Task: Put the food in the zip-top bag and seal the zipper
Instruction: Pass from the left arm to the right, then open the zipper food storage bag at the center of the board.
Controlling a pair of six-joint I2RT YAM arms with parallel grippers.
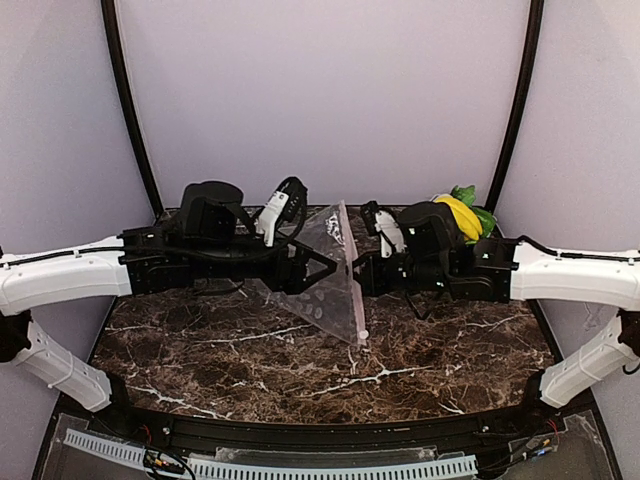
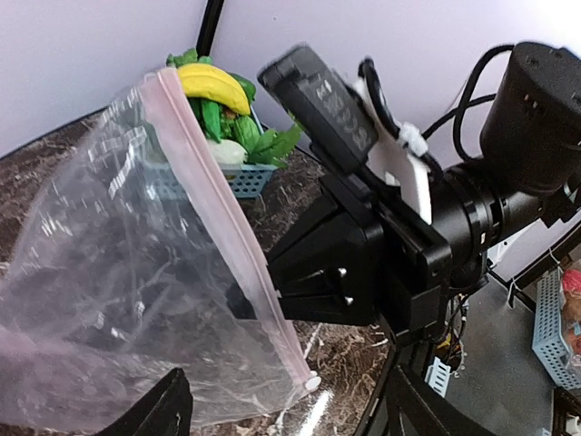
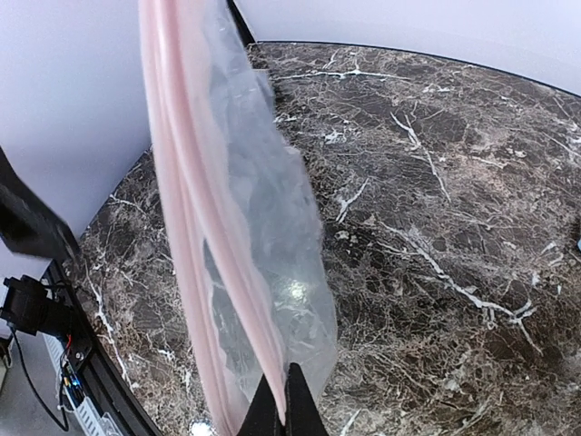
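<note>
Bananas (image 2: 213, 84) and greens (image 2: 263, 141) in basket (image 2: 231, 179); zip-top bag (image 2: 118, 272) in right hand (image 3: 283, 400)

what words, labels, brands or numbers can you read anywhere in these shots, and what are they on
None: no readable text in any view.
The zip-top bag carries only pale oval spots, no lettering.
The blue basket and the marble table show no labels or numbers.
</note>
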